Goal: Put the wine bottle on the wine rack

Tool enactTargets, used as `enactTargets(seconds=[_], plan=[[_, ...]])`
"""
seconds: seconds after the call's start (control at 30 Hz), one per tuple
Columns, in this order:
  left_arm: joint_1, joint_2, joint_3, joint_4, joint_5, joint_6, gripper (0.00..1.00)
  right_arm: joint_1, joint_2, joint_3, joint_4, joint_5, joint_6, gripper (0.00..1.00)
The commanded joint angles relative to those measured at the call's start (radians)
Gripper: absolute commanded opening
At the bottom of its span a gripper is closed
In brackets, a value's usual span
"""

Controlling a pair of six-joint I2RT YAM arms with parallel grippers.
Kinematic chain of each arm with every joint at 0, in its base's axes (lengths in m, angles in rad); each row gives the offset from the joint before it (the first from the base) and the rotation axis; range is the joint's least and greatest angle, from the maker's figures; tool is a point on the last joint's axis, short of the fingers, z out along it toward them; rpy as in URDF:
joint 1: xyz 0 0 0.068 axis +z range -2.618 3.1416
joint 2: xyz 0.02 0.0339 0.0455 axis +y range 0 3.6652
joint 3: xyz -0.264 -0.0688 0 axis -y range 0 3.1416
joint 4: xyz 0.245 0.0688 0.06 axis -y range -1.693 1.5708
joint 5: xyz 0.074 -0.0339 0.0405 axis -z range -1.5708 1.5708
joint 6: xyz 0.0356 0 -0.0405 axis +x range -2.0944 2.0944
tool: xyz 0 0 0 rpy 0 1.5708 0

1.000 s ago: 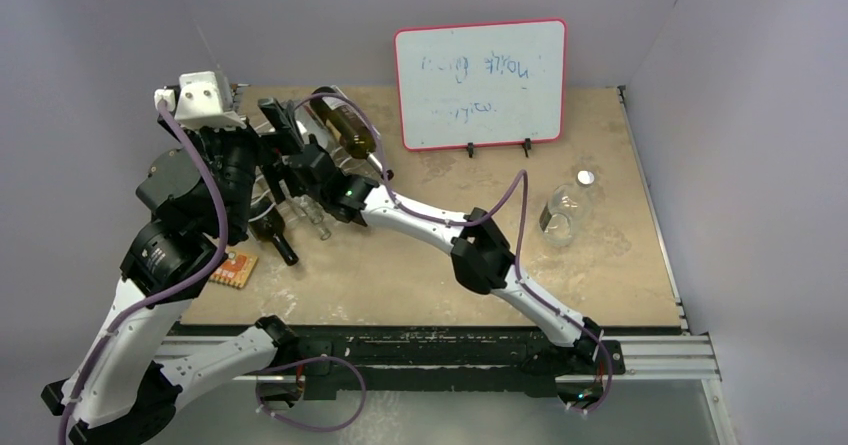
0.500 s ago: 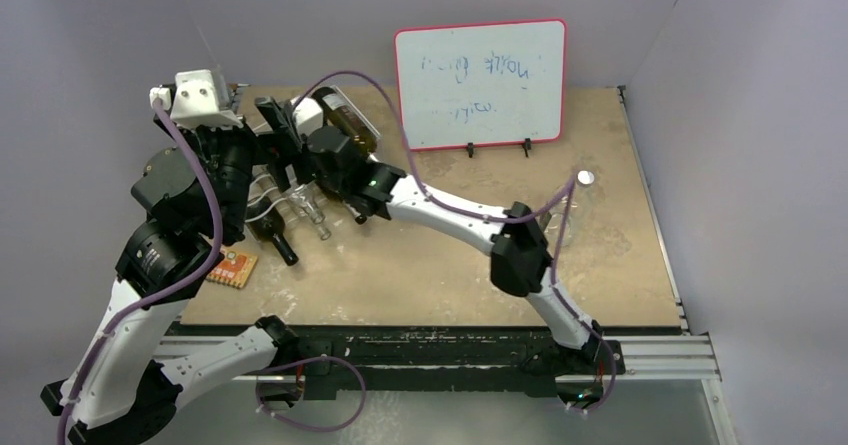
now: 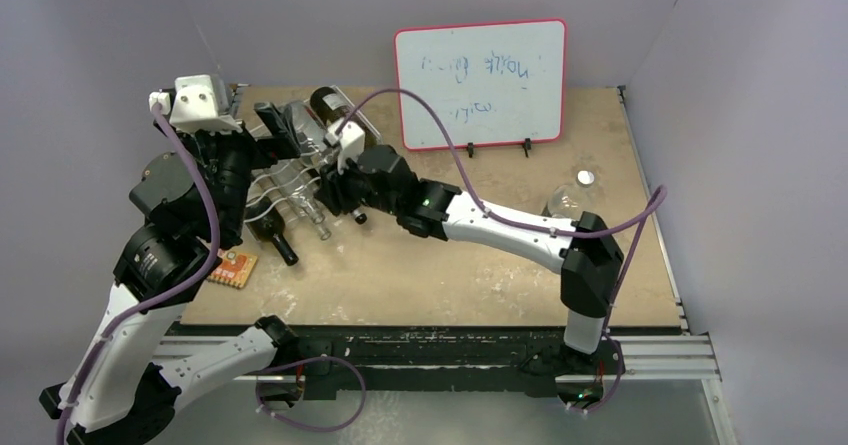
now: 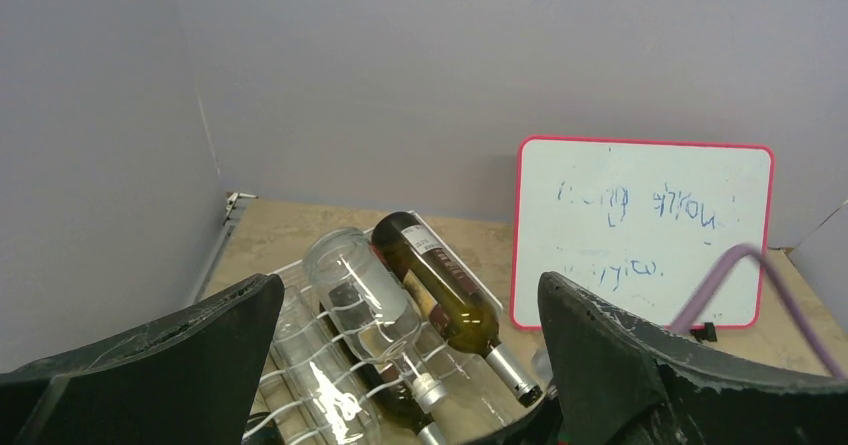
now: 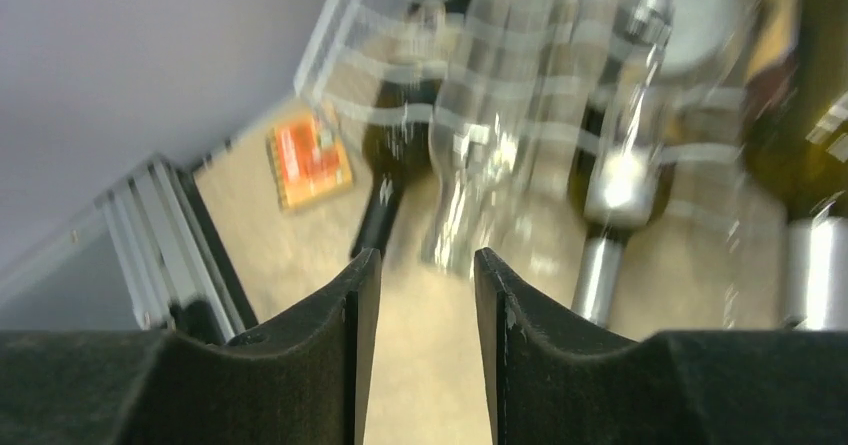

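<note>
The white wire wine rack (image 3: 262,180) (image 4: 300,390) (image 5: 345,20) stands at the table's back left with several bottles lying in it. The dark green wine bottle (image 3: 326,102) (image 4: 440,287) lies on the top tier, neck toward the front, beside a clear bottle (image 4: 355,285). Nothing holds it. My right gripper (image 3: 330,200) (image 5: 427,255) hangs just in front of the rack at the height of the bottle necks, jaws a narrow gap apart and empty. My left gripper (image 3: 280,130) (image 4: 408,283) hovers above the rack's left side, wide open and empty.
A pink-framed whiteboard (image 3: 480,83) (image 4: 645,230) stands at the back. An orange card (image 3: 233,267) (image 5: 310,160) lies left of the rack's front. A dark bottle's neck (image 3: 280,243) (image 5: 385,205) sticks out of the lower tier. A clear jar (image 3: 562,202) and a white lid (image 3: 585,177) sit at right.
My right gripper has drawn back to the rack's front and narrowed its jaws. Its elbow swung right. The left arm barely moved.
</note>
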Motion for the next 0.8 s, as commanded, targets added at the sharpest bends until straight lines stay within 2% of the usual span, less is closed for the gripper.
enactTargets(seconds=[0.0,0.23,0.33,0.5,0.77], plan=[[0.0,-0.001,-0.016,0.036,0.022,-0.018,1.0,0.019,-0.039,-0.13,-0.003,-0.11,0.063,0.41],[0.002,0.001,-0.031,0.047,0.035,-0.021,1.0,0.038,0.046,-0.122,0.005,-0.121,0.088,0.37],[0.001,0.002,-0.026,0.041,0.036,-0.021,1.0,0.038,0.091,-0.076,-0.001,-0.071,0.091,0.35],[0.0,-0.007,-0.016,0.033,0.022,-0.018,1.0,0.037,0.169,0.031,-0.093,-0.06,0.099,0.32],[0.001,-0.007,-0.017,0.032,0.006,-0.015,1.0,0.036,0.252,0.144,-0.139,-0.02,0.08,0.28]])
